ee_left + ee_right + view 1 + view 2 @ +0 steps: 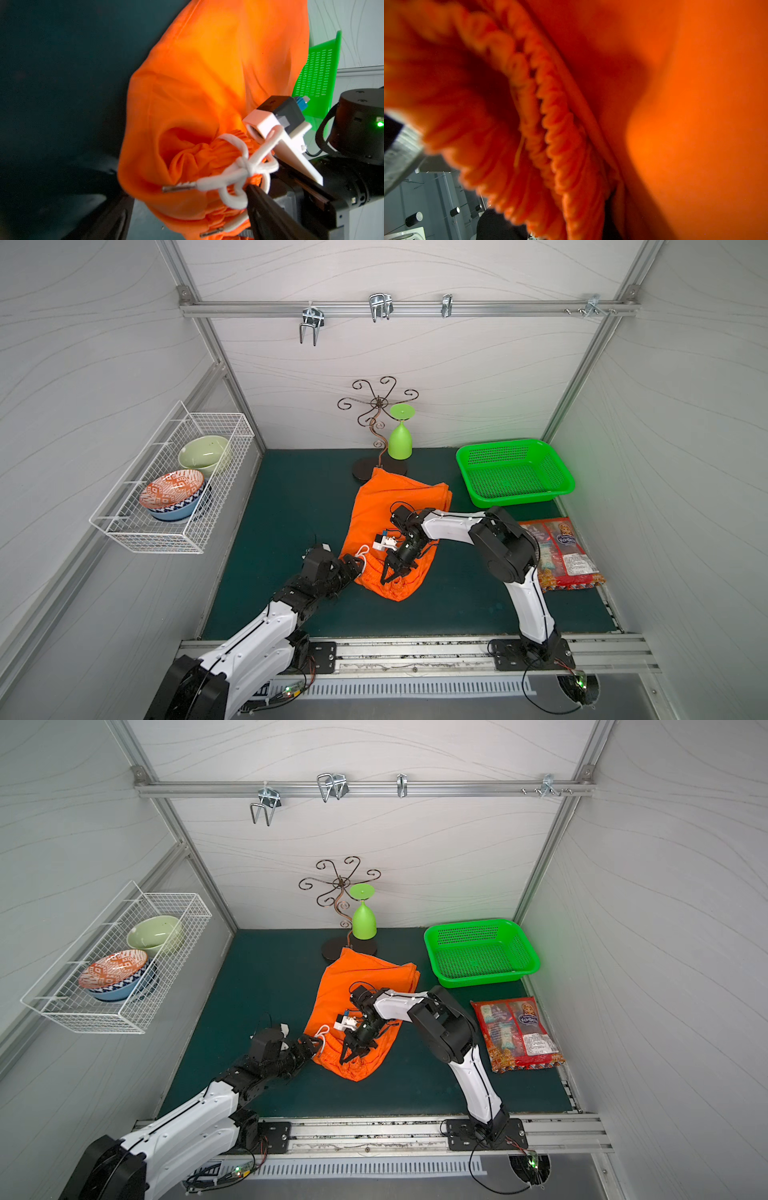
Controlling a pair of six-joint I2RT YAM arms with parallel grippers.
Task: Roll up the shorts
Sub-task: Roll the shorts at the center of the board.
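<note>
The shorts (374,514) lie mid-frame on the dark green mat (291,510) in both top views. The waistband is toward the bottom of the frame, and the far corner reaches the round base of the scrolled wire stand (376,406).

The cloth is bright orange, smooth and matte, falling in soft folds, and the waistband is gathered into tight ruffles.

Your right gripper (392,572) is clenched on the waistband, fingers drawn into a narrow V. Your left gripper (358,563) sits just left of it at the cloth edge, released, jaws spread.

Only the left wrist view gives you the white drawstring (243,170) in detail: a thick woven cord tied in a bow, with metal tips (178,188). The perforated green basket (318,72) stands behind it.

The right wrist view is filled with blurred orange ribbing (550,124), far finer than the top views resolve.
</note>
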